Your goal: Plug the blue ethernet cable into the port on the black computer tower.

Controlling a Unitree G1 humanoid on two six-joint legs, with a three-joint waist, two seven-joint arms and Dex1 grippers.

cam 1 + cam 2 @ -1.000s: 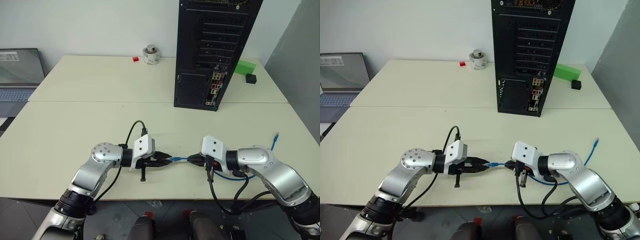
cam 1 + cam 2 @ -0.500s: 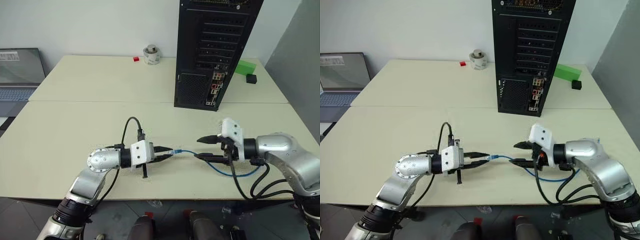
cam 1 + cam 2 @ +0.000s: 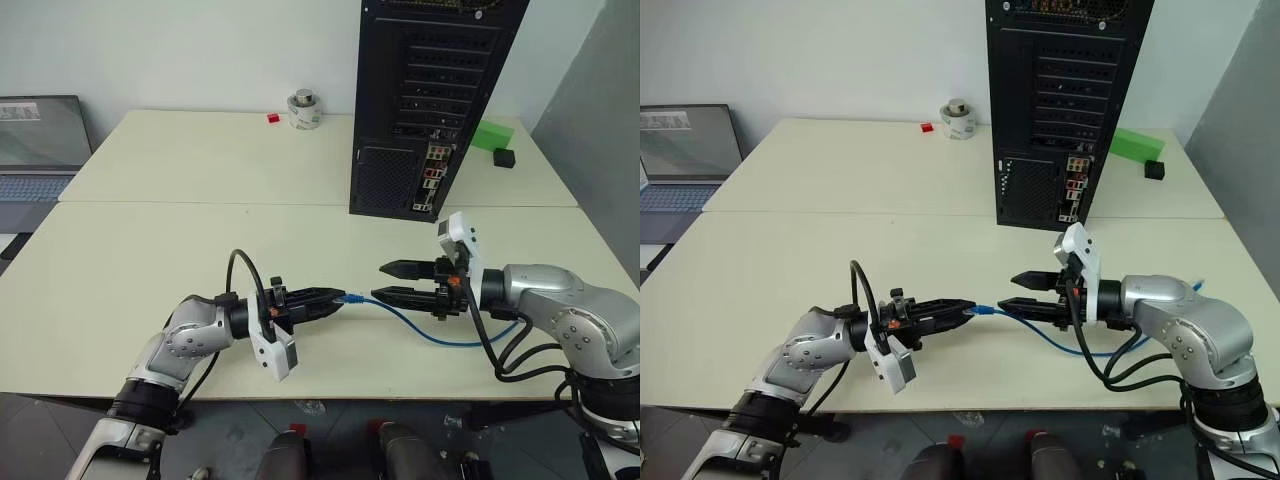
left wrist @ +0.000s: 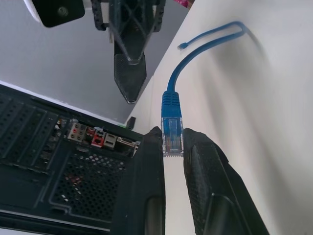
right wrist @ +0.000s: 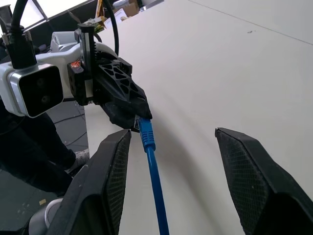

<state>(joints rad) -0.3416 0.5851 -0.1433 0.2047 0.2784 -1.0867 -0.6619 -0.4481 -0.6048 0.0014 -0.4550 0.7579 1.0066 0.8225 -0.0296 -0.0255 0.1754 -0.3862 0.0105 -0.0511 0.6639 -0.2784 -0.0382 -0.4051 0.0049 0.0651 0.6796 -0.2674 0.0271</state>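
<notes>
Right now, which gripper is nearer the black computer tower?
Right. The right gripper hangs open just in front of the black computer tower; the left gripper, shut on the blue ethernet cable plug, sits farther back toward the table's near edge.

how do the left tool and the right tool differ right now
The left tool is shut on the plug end of the blue ethernet cable; the right tool stands open and holds nothing, with the cable passing between its fingers. The left tool points toward the robot's right, the right tool toward its left, so they face each other. Both hover level above the table, in front of the black computer tower.
</notes>
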